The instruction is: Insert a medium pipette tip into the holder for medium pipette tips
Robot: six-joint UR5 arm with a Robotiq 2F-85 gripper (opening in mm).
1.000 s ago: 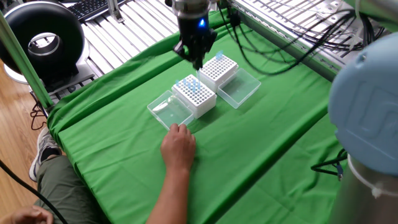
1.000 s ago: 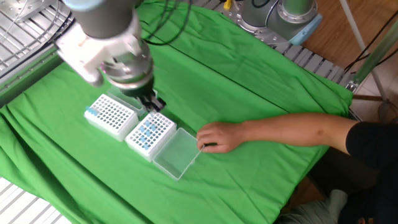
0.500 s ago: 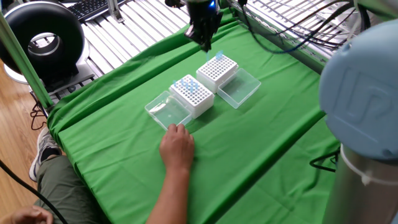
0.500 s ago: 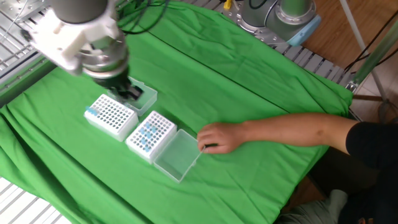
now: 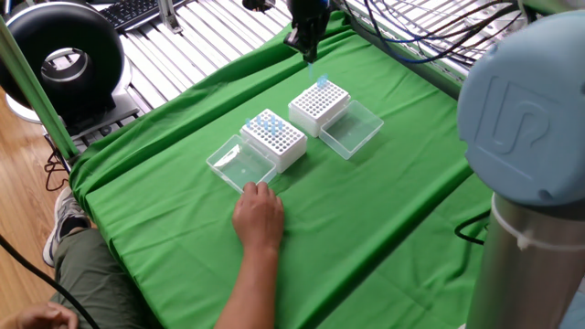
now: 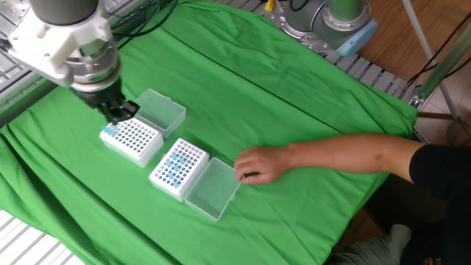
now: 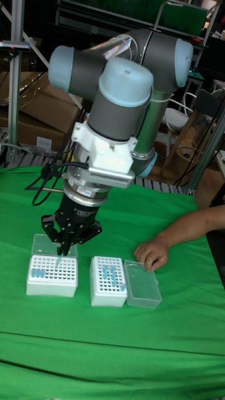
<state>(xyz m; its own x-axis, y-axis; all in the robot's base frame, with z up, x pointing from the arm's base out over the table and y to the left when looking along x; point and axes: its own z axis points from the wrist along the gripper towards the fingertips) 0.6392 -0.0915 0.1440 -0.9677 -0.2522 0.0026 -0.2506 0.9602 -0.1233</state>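
In the tall fixed view the tool hangs over the medium tip holder, its fingers closed on a pale pipette tip whose point sits just above the holder's hole grid. At 3 o'clock of that holder stands a second rack with its clear lid open. A person's hand rests on the green-draped bench at 1 o'clock of the lid.

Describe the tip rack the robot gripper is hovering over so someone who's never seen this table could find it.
On the green cloth stand two white perforated tip racks, each with a clear lid hinged open beside it. The one meant is the rack directly under the black two-finger gripper, farther from the person's hand. Its blue tips sit only along one edge, whereas the other rack has them scattered mid-grid.
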